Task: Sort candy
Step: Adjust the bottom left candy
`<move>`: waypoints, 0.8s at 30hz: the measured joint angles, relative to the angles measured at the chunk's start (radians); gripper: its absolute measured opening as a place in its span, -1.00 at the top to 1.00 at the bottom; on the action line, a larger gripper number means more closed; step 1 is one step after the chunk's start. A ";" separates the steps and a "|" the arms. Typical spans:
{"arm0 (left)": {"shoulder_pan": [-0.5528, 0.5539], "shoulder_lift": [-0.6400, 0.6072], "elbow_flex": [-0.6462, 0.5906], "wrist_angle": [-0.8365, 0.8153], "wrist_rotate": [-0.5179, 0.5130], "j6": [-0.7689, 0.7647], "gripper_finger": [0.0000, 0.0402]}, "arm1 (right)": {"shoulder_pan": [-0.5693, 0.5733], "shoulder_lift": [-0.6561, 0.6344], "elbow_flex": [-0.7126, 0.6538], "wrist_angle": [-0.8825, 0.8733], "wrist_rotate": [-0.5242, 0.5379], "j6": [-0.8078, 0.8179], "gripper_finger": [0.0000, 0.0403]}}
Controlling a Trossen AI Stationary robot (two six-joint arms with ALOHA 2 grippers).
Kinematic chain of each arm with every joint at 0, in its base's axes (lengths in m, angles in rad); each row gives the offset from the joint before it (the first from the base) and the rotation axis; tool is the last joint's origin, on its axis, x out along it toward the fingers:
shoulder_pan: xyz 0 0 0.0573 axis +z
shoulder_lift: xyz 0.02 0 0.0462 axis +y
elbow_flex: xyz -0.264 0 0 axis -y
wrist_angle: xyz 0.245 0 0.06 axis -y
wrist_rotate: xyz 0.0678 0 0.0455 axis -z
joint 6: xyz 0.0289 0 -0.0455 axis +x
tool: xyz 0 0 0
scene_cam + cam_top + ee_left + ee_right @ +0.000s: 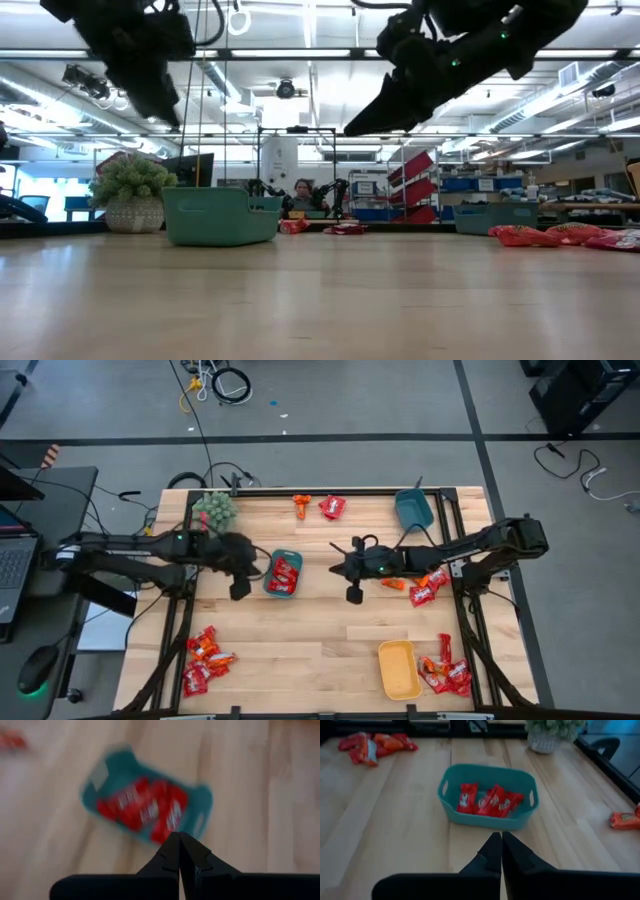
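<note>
My left gripper (240,591) hangs just beside the teal tray (271,582) at mid-table, fingers pressed together and holding nothing. My right gripper (353,595) hovers on the tray's other side, also closed and empty. Three red candies (490,800) lie side by side in that tray. A second, darker tray (413,508) sits at the far edge and a yellow tray (399,670) at the near edge, making three trays. Loose candy lies in four heaps: near left corner (205,660), near right corner (445,672), under my right arm (428,586), and at the far edge (322,507). One green plant (215,510) stands at the far left.
</note>
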 joint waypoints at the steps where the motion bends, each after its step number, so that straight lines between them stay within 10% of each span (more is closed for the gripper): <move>1: -0.016 0.022 0.004 -0.036 0.001 -0.026 1.00 | 0.002 -0.001 -0.004 0.012 0.000 -0.001 0.99; 10: -0.197 0.177 0.043 -0.212 0.020 -0.279 1.00 | 0.001 0.011 -0.005 0.037 0.001 -0.021 1.00; 24: -0.622 0.184 0.039 -0.281 -0.033 -1.179 1.00 | 0.003 0.010 -0.004 0.085 -0.098 -0.063 0.98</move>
